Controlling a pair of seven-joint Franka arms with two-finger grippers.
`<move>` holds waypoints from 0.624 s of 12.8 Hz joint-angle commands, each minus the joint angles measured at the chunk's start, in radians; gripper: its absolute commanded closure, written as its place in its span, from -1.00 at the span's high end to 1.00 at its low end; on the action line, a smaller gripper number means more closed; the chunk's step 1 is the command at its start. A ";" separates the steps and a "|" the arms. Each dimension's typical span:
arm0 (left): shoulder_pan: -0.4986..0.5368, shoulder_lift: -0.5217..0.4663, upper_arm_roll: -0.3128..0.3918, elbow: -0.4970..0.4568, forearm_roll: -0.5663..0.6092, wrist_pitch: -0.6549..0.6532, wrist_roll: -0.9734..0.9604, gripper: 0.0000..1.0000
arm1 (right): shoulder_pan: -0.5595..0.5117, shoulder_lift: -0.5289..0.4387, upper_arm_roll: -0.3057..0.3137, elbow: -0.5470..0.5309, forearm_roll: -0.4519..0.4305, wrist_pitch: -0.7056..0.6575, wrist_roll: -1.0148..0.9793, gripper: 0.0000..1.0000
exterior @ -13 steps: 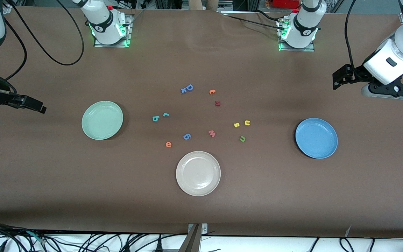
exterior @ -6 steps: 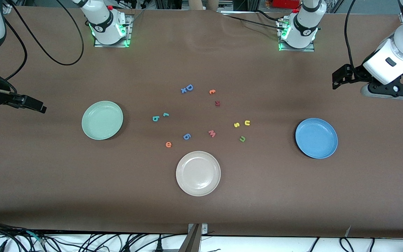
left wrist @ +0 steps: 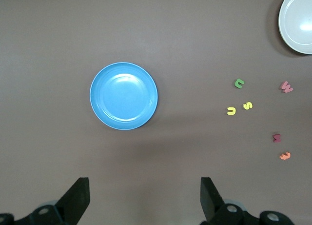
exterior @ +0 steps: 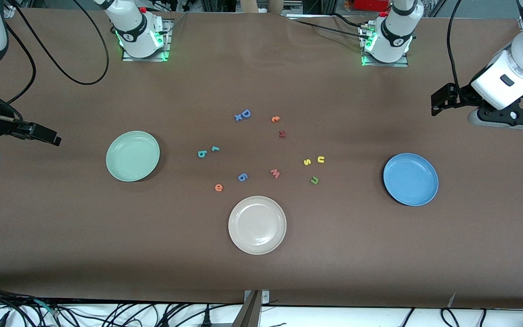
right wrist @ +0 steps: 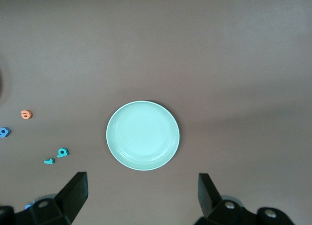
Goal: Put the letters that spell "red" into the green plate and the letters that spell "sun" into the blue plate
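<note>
Two white robot arms wait raised at either end of a long brown bench [exterior: 61, 236], both empty-handed. The left gripper [left wrist: 144, 198] hangs over bare bench at the left arm's end, tilted down toward the blue plate [exterior: 410, 179], its jaws spread wide. The right gripper [right wrist: 141, 195] hangs over bare bench at the right arm's end, pointing toward the green plate [exterior: 132, 156], its jaws also spread wide.

Both plates lie flat and hold nothing. A cream-white plate [exterior: 257, 225] lies between them, nearer the front camera.

The small foam letters are scattered on the bench between the green and blue plates. The teal d [exterior: 202, 154] and the teal r [exterior: 215, 148] lie just beside each other, toward the green plate. The orange e [exterior: 218, 187] lies nearer the camera, close to the cream-white plate. The yellow s [exterior: 307, 162] and the yellow u [exterior: 321, 159] sit side by side toward the blue plate, with the olive n [exterior: 314, 180] nearer the camera. Other letters lie among them: a blue D [exterior: 243, 115], a blue 6 shape [exterior: 242, 177], and a pink w [exterior: 275, 173].

The two arm bases, lit green, stand bolted along the bench's edge farthest from the camera. Black cables trail over the bench near the bases and bunch below its nearest edge.
</note>
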State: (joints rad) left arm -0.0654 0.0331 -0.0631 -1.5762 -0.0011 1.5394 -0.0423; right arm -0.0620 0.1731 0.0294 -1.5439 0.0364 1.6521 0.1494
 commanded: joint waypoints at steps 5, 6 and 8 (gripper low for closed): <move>0.004 -0.012 -0.001 -0.010 -0.030 -0.007 -0.005 1.00 | -0.004 -0.015 -0.002 -0.030 0.005 -0.035 0.012 1.00; 0.004 -0.012 -0.003 -0.008 -0.030 -0.007 -0.005 1.00 | -0.004 -0.015 -0.002 -0.028 0.005 -0.034 0.012 0.99; 0.004 -0.012 -0.001 -0.010 -0.030 -0.007 -0.005 1.00 | -0.002 -0.015 -0.002 -0.028 0.002 -0.032 0.012 0.99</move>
State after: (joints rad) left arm -0.0654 0.0331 -0.0638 -1.5763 -0.0011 1.5393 -0.0423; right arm -0.0625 0.1737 0.0273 -1.5589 0.0364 1.6214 0.1514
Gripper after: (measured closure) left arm 0.000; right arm 0.000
